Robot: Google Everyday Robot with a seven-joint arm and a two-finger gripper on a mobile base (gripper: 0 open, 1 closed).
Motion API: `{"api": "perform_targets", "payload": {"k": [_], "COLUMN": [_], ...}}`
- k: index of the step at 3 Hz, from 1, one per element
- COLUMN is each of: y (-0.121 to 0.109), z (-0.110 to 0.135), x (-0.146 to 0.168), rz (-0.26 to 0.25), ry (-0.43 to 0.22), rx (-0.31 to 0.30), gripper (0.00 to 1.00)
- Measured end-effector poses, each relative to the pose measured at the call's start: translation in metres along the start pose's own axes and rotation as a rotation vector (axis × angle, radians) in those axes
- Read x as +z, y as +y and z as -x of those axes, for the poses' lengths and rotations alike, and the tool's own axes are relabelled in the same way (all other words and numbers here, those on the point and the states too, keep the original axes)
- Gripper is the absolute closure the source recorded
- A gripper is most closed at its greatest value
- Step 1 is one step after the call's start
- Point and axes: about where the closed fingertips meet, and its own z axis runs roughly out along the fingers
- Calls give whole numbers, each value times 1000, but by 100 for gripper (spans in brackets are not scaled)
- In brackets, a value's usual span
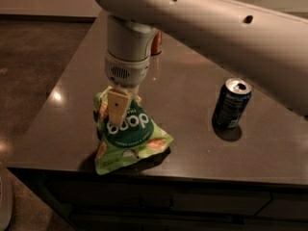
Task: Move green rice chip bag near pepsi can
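Note:
The green rice chip bag (pixel 131 137) is a light-green pouch with a dark-green circle and white letters. It stands tented near the front left edge of the dark table (pixel 192 105). My gripper (pixel 119 105) comes straight down on the bag's top and is closing on its upper edge; one tan finger (pixel 117 110) shows in front of the pouch. The pepsi can (pixel 231 104), dark blue with a silver top, stands upright to the right, well apart from the bag.
A red-orange can (pixel 156 42) stands at the back, partly hidden behind my wrist. My large white arm (pixel 216 28) spans the upper right above the pepsi can. The table's front edge runs just below the bag; floor lies to the left.

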Motion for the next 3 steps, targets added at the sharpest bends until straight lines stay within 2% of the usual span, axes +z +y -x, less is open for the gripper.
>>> {"api": "perform_targets", "payload": {"k": [1, 2, 3], "y": [-16, -35, -53], "z": [-9, -21, -42], "x": [-14, -30, -41], "rz": [-16, -40, -59], "ry": [5, 5, 17], "rx": [5, 19, 50], "gripper": [83, 100, 100]}}
